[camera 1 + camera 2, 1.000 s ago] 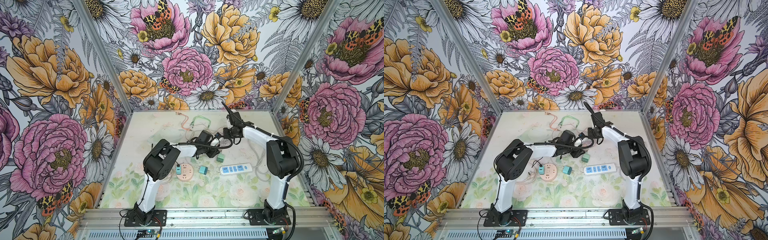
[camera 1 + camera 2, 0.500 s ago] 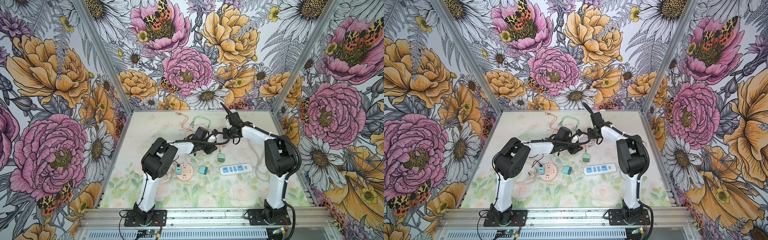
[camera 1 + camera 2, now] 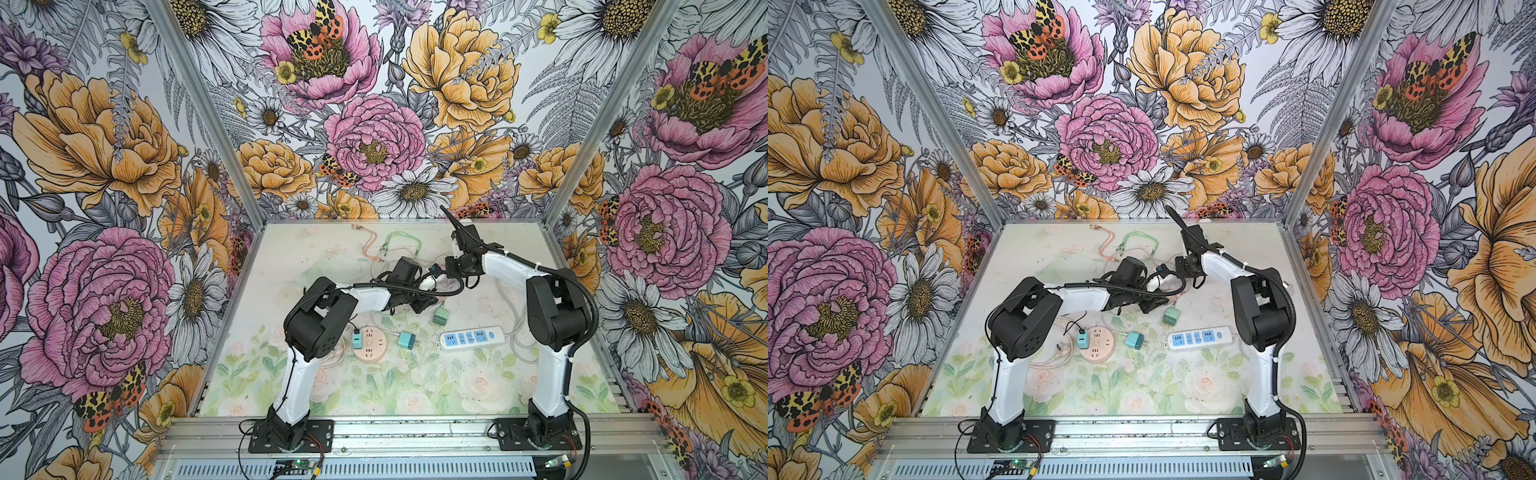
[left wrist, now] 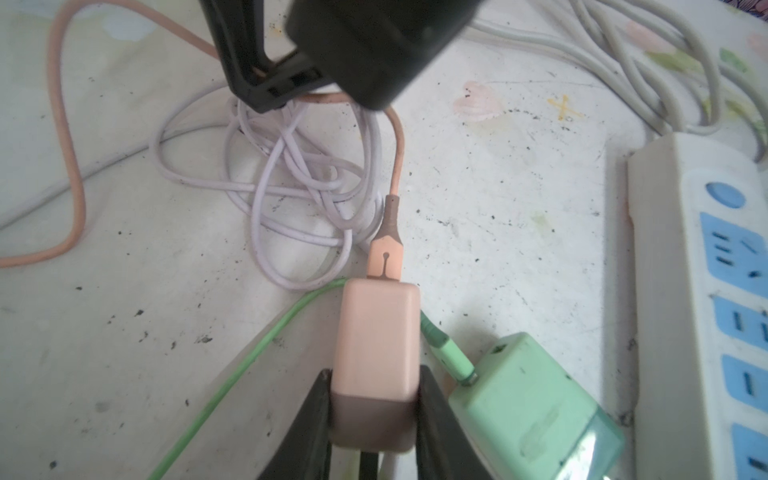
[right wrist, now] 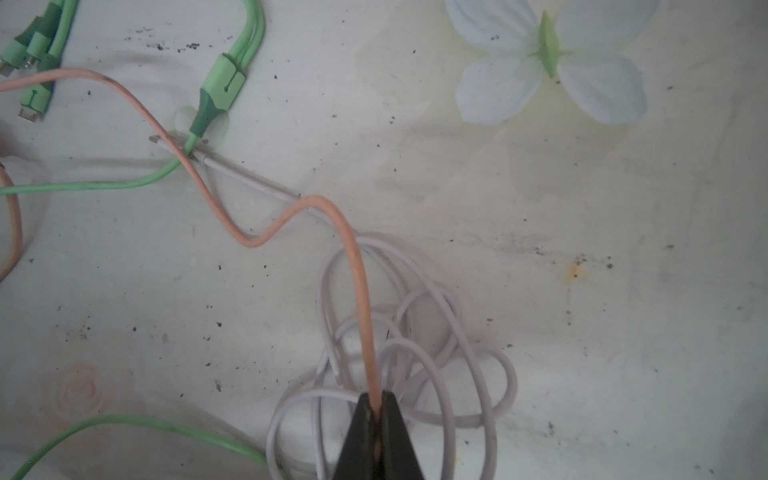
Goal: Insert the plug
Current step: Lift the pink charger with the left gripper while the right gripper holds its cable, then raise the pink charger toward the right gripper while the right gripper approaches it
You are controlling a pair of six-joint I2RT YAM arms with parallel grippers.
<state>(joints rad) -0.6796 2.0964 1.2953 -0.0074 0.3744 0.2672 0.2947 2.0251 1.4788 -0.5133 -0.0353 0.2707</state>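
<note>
Up close, from the left wrist, the left gripper (image 4: 374, 386) has its black wedge fingers (image 4: 305, 428) pressed to both flanks of the peach round-cornered plastic charger plug (image 4: 376, 332), a clenched grasp on its smooth matte body. A flat peach connector (image 4: 384, 259) with a brown strain collar meets the plug's end face, trailing the thin peach rubber cable (image 4: 399, 153). Just beside the plug sits a scuffed mint-green plastic charger block (image 4: 536, 411), and near that the long white power strip with blue sockets (image 4: 702, 291) (its casing looks grimy).

From the right wrist, the right gripper (image 5: 376, 409) is pinched tight on that peach cable, over a loose tangle of glossy lilac cord (image 5: 415, 365).

In both top views the plug is too hidden to pick out, but the left gripper holding it sits at mid-table, just far and left of the mint block, with the power strip nearer and to the right on the speckled floral table mat (image 3: 374, 399).
</note>
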